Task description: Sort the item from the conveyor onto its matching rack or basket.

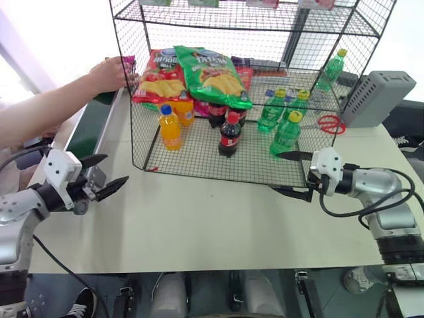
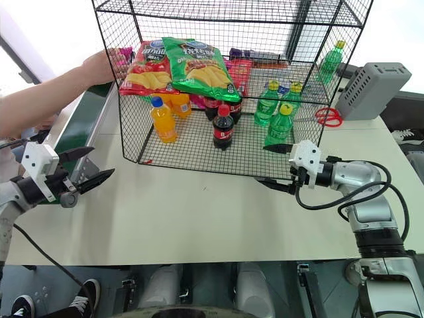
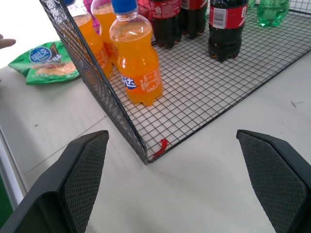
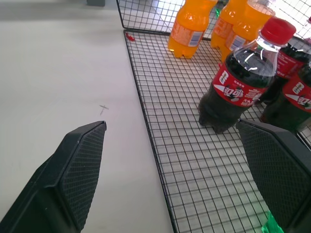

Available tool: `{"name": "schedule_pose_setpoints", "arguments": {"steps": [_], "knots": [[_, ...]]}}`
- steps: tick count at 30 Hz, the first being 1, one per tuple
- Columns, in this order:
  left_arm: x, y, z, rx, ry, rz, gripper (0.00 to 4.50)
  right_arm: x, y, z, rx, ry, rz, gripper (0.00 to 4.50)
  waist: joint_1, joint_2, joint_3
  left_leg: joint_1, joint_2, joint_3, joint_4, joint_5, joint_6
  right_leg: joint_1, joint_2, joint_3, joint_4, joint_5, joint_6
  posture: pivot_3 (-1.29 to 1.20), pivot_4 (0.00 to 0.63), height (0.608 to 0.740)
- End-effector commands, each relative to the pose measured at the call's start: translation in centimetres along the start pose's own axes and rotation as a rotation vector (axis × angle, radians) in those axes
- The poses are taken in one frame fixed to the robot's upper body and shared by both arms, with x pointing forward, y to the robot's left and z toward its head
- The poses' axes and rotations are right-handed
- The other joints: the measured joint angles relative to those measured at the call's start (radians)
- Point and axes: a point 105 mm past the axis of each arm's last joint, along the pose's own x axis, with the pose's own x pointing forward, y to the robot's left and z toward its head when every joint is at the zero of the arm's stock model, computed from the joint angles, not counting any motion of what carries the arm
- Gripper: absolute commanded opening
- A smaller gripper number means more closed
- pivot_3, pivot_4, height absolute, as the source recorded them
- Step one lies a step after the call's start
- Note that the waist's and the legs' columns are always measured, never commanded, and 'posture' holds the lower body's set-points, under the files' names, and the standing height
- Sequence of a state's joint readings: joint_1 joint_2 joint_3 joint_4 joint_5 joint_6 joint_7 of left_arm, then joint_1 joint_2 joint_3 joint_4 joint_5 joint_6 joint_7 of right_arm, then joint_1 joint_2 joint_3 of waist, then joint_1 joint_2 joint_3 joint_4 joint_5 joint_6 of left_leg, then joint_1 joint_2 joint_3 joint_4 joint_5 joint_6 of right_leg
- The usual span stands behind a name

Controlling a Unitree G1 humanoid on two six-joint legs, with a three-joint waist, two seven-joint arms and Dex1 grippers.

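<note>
one pink chip bag (image 1: 128, 63)

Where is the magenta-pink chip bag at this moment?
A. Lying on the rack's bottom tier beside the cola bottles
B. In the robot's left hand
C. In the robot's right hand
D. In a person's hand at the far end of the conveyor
D. A person's hand holds the magenta-pink chip bag over the conveyor, beside the rack; the left hand and right hand are both open and empty.
</note>
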State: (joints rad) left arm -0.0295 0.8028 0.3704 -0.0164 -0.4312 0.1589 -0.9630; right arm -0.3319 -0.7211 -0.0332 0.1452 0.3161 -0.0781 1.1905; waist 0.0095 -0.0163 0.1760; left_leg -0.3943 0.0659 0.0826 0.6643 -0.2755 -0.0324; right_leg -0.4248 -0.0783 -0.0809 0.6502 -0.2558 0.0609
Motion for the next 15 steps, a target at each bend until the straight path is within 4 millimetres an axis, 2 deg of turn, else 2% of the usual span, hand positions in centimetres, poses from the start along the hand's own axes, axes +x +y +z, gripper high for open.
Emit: {"name": "schedule_pose_setpoints", "arguments": {"steps": [1, 5, 10, 15], "knots": [[-0.8, 0.5, 1.3, 0.082, -0.022, 0.018, 4.5, 0.3, -0.4, 1.4, -0.05, -0.038, -0.003, 4.45, 0.0, 0.0, 0.0, 0.0, 0.0, 0.0, 0.0, 0.0, 0.0, 0.0, 0.0, 0.0, 0.0, 0.0, 0.0, 0.0, 0.15, 0.74], [-1.1, 0.6, 1.2, 0.101, -0.012, 0.031, 4.5, 0.6, -0.3, 1.7, -0.042, -0.057, 0.009, 4.45, 0.0, 0.0, 0.0, 0.0, 0.0, 0.0, 0.0, 0.0, 0.0, 0.0, 0.0, 0.0, 0.0, 0.0, 0.0, 0.0, 0.15, 0.74], [-2.3, 1.1, 1.2, 0.15, -0.002, 0.073, 4.5, 1.8, 0.4, 3.1, 0.019, -0.14, 0.02, 4.45, -0.005, 0.0, 0.0, 0.0, 0.0, 0.0, 0.0, 0.0, 0.0, 0.0, 0.0, 0.0, 0.0, 0.0, 0.0, 0.0, 0.15, 0.74], [-5.2, 2.6, 0.4, 0.299, 0.058, 0.188, 4.5, 4.0, 2.2, 3.8, 0.102, -0.215, 0.056, 4.45, -0.009, 0.0, 0.0, 0.0, 0.001, 0.0, 0.0, 0.0, 0.0, 0.0, 0.0, 0.0, 0.0, 0.0, 0.0, 0.0, 0.15, 0.74]]}}
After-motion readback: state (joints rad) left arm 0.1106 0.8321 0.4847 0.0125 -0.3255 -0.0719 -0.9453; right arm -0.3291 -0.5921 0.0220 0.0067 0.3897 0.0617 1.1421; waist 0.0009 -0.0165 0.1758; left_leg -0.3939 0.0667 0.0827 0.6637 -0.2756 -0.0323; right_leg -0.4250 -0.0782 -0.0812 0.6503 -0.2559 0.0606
